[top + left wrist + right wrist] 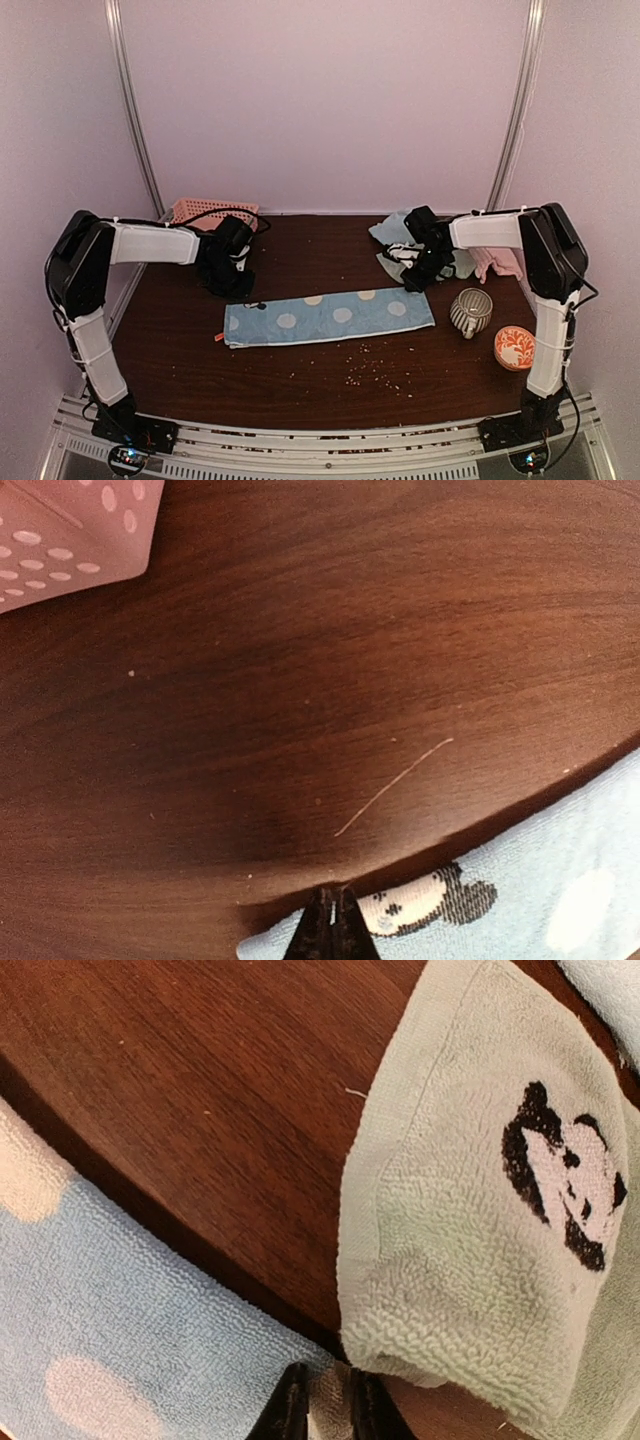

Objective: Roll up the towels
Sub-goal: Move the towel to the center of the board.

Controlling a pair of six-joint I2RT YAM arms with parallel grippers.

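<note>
At the far left of the dark wooden table [300,255] stands a pink basket [198,211]; the left wrist camera catches only its dotted corner. The left gripper [332,932] sits just in front of it, its two tips pressed together with no gap, at the left far corner of the spotted blue towel [330,317]. That towel lies flat as a long folded strip across the middle of the table. The left wrist view shows a small panda mark [430,900] on this corner, which the overhead view does not resolve. Crumbs [368,376] are scattered in front of the strip. The right gripper [327,1412] is at the strip's right far corner, its tips narrowly apart with a bit of cloth showing between them; whether they pinch it I cannot tell. Beside it lies the green towel [470,1260], whose dark panda print [565,1175] is clear only from the right wrist. Behind it is a plain blue towel [388,229], and further right a pink towel [498,262], seen only from above. A mug [470,312] and an orange bowl [514,347] stand at the right.
</note>
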